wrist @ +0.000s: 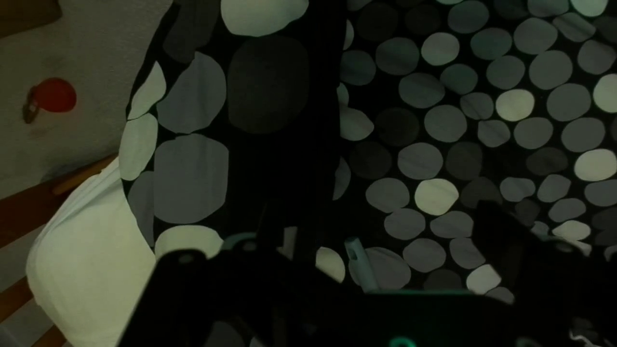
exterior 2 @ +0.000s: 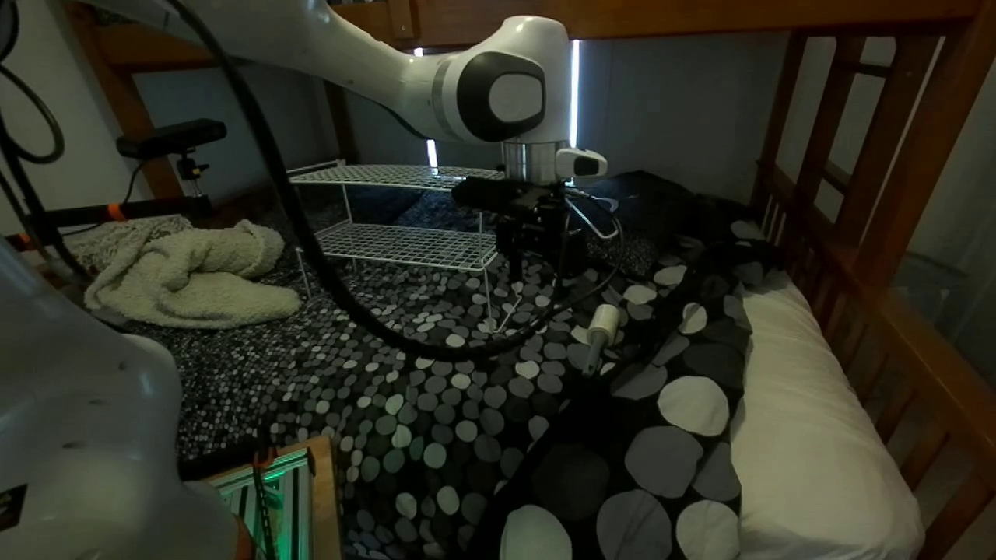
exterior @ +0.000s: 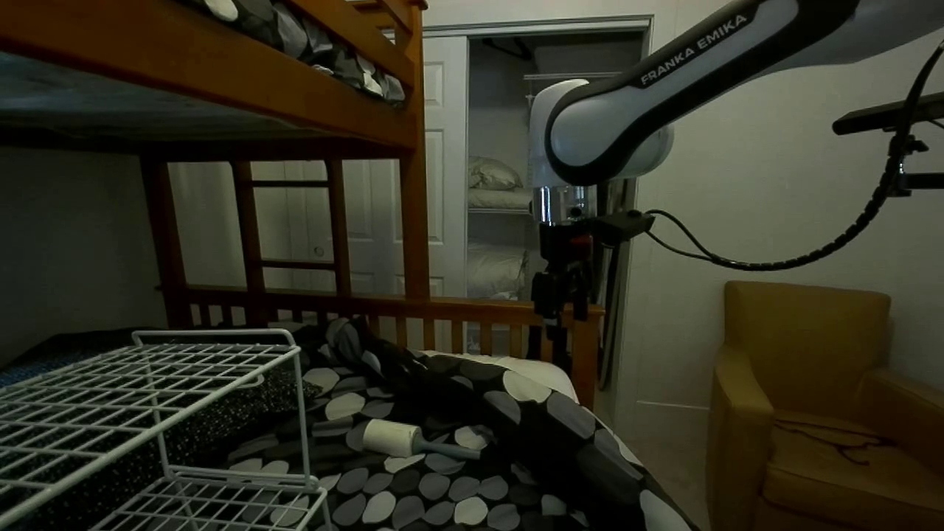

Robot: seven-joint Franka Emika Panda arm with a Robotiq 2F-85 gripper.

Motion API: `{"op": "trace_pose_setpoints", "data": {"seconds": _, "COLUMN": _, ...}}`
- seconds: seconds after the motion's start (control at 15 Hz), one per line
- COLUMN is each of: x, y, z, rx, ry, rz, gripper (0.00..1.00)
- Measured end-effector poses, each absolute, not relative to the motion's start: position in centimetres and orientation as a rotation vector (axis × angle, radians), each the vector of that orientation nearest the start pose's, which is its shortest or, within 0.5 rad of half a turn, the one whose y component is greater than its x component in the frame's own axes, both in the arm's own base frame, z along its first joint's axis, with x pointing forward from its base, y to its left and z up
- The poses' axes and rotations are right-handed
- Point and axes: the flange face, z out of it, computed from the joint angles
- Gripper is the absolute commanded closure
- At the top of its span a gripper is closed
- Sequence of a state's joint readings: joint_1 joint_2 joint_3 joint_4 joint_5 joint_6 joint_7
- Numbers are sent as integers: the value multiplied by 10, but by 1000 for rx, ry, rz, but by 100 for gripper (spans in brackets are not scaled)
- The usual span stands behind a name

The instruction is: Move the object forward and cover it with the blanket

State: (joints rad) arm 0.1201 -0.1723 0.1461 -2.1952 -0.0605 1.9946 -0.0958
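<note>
A lint roller with a white roll and grey-blue handle lies on the spotted bedding in both exterior views (exterior: 391, 438) (exterior 2: 602, 323). In the wrist view only its handle end (wrist: 362, 265) shows; the gripper body hides the rest. The black blanket with white and grey spots (exterior: 516, 428) covers the bed; its large-spotted folded part (exterior 2: 638, 459) lies along the bed's side beside the roller. It also shows in the wrist view (wrist: 270, 96). My gripper (wrist: 381, 217) is open and empty, fingers pointing down, above the bed and apart from the roller (exterior: 548, 346) (exterior 2: 537, 276).
A white wire rack (exterior: 221, 361) (exterior 2: 405, 245) stands on the bed near the roller. Wooden bunk posts and rails (exterior: 414, 221) border the bed. A white mattress edge (exterior 2: 809, 404) shows beside the blanket. A cream fleece (exterior 2: 202, 272) lies behind. A yellow armchair (exterior: 811, 354) stands beyond.
</note>
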Motion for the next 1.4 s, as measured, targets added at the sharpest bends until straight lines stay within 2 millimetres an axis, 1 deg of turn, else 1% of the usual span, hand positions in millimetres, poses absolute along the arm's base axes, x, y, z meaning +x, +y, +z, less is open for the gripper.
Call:
{"op": "trace_pose_setpoints", "data": {"seconds": 0.13, "x": 478, "y": 129, "z": 453, "rx": -3163, "ry": -618, "rz": 44, "gripper": 0}}
{"op": "trace_pose_setpoints", "data": {"seconds": 0.27, "x": 483, "y": 131, "z": 440, "rx": -3150, "ry": -647, "rz": 33, "gripper": 0}}
{"op": "trace_pose_setpoints", "data": {"seconds": 0.4, "x": 494, "y": 135, "z": 417, "rx": -3112, "ry": -661, "rz": -11, "gripper": 0}}
{"op": "trace_pose_setpoints", "data": {"seconds": 0.6, "x": 513, "y": 141, "z": 374, "rx": -3078, "ry": -666, "rz": -127, "gripper": 0}}
{"op": "trace_pose_setpoints", "data": {"seconds": 0.87, "x": 540, "y": 154, "z": 329, "rx": -3046, "ry": -789, "rz": -436, "gripper": 0}}
{"op": "trace_pose_setpoints", "data": {"seconds": 1.0, "x": 548, "y": 161, "z": 305, "rx": -3010, "ry": -834, "rz": -555, "gripper": 0}}
{"op": "trace_pose_setpoints", "data": {"seconds": 1.2, "x": 559, "y": 171, "z": 272, "rx": -2960, "ry": -859, "rz": -634, "gripper": 0}}
{"op": "trace_pose_setpoints", "data": {"seconds": 1.4, "x": 569, "y": 187, "z": 245, "rx": -2920, "ry": -908, "rz": -617, "gripper": 0}}
